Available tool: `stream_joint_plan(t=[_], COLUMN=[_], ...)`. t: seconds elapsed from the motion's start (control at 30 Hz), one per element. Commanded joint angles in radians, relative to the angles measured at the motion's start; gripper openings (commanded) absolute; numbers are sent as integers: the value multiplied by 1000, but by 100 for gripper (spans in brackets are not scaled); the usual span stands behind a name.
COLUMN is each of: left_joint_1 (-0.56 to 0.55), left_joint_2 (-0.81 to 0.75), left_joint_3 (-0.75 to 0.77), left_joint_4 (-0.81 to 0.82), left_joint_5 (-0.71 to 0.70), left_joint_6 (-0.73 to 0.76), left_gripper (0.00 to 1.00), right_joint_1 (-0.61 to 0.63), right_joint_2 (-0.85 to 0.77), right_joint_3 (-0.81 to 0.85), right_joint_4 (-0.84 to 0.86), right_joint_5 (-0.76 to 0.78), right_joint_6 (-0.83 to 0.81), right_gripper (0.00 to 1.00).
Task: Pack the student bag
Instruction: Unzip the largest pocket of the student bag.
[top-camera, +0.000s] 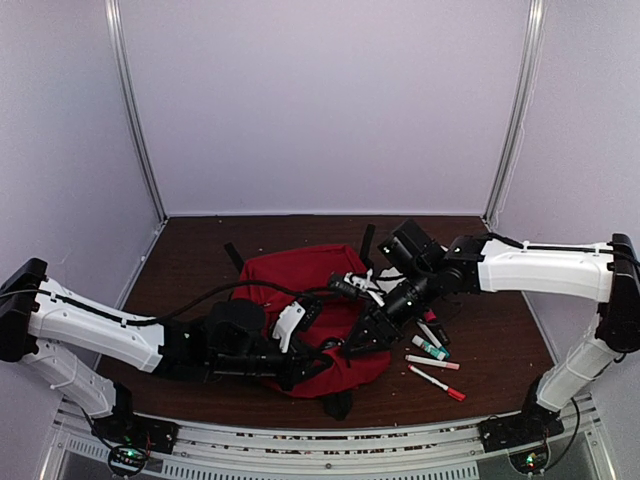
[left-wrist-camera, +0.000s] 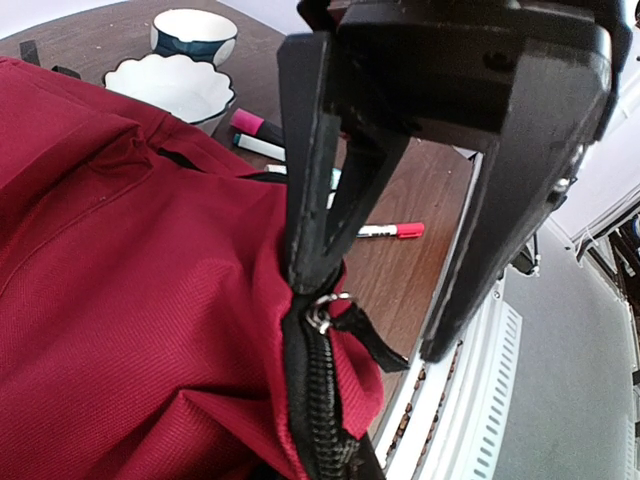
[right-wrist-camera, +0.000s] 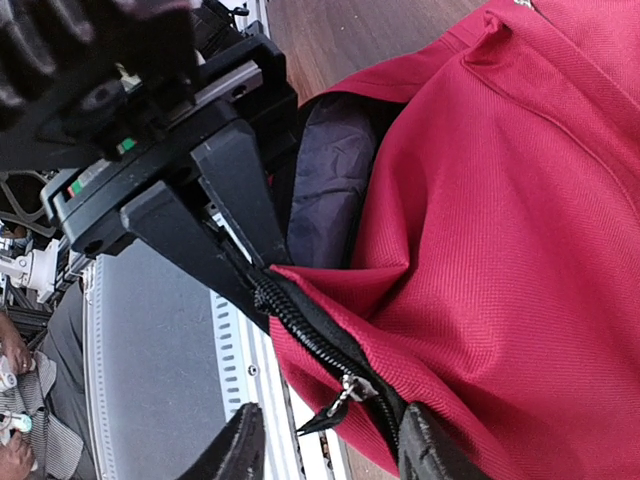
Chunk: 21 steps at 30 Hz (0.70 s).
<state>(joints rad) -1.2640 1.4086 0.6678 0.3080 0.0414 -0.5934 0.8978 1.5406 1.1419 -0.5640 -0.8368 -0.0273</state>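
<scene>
bag (top-camera: 300, 285) sits centre of table (top-camera: 505, 330), zip edge at its near-right corner; right gripper (right-wrist-camera: 335, 445) is wide and straddles the zip pull (right-wrist-camera: 350, 388), so it is nearer; left gripper (left-wrist-camera: 372, 318), nearly shut, pinches the same zip line.

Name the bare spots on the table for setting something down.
Bare table behind the student bag at left, and right of the markers. Crowded: markers beside the bag, left pincer and right pincer at its zipper edge.

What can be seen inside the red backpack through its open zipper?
In the opening of the student bag only grey fabric shows; lining or an item, I cannot tell. Red cloth covers the rest.
</scene>
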Motion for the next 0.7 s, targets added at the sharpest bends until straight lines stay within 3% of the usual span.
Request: stream_joint_plan(t=[0.0,0.13,0.33,0.47,0.67], left_joint_1=[0,0,0,0,0], left_joint_2=[-14,-19,-19,-27,-101], left_joint_3=[27,24,5,4,-54], left_joint_4=[149,146,150,66,-102], left_joint_5=[-5,-9,-18,-31,-98], left_joint_6=[0,3,-5,-10,-49], left_gripper=[0,0,0,0,0], right_joint_1=[18,17,17,1,-79], right_joint_2=[22,37,33,7,-68], right_joint_3=[33,42,43,63,20], right_joint_4=[18,2,-13,-122,-301], right_joint_5=[48,103,89,111,190], right_joint_6=[27,31,9,-75,-230], right_gripper=[42,32,7,0,0])
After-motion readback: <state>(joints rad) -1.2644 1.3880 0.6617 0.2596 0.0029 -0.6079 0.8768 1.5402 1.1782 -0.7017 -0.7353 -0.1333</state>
